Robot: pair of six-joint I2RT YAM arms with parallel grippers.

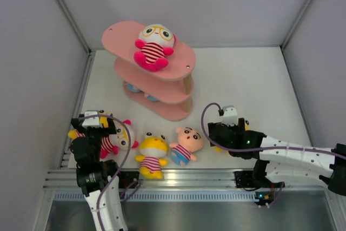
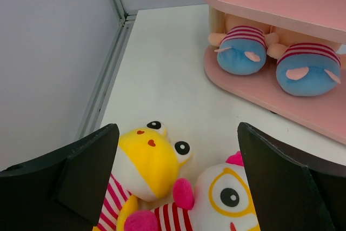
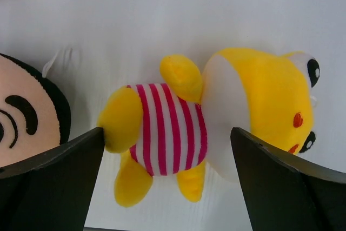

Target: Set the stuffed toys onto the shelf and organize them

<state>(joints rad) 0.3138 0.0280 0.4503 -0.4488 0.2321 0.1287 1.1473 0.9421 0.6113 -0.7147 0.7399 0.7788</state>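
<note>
Under my spread right fingers (image 3: 48,187) lies a toy (image 3: 173,133); closing crooked might nip only a limb; left fingers (image 2: 281,177) spread too.

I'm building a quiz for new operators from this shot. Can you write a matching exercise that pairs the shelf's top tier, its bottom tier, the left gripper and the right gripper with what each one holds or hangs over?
Column 1
1. top tier
2. bottom tier
3. left gripper
4. right gripper

Column 2
A. open over a lone yellow toy
B. holds two toys in blue shorts
C. holds one toy with yellow glasses
D. open over a yellow toy and a glasses toy lying together

Pairs: 1-C, 2-B, 3-D, 4-A
</note>
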